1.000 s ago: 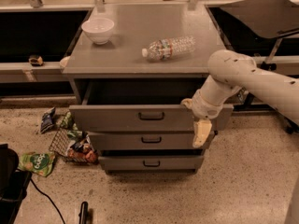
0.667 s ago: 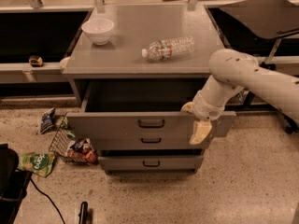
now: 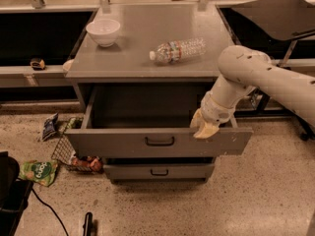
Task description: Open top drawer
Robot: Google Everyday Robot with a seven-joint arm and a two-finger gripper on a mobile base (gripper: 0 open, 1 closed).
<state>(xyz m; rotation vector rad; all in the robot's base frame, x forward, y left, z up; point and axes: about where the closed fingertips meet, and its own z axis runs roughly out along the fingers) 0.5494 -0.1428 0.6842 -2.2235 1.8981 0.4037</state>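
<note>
Grey metal top drawer [image 3: 118, 142] is seen pulled well out from under the desk [image 3: 142, 68]; the hand [image 3: 204, 128] is parked on its front's top edge, probably hooked there for pulling; its jaws are nearly closed tbh.

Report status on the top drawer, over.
Pincer at the upper front edge of the top drawer, right of the handle. Drawer pulled well out. Wire basket and snack bags on floor by its left corner; no block seen.

cream tool [image 3: 202, 129] at rim of grey top drawer [image 3: 118, 143].
</note>
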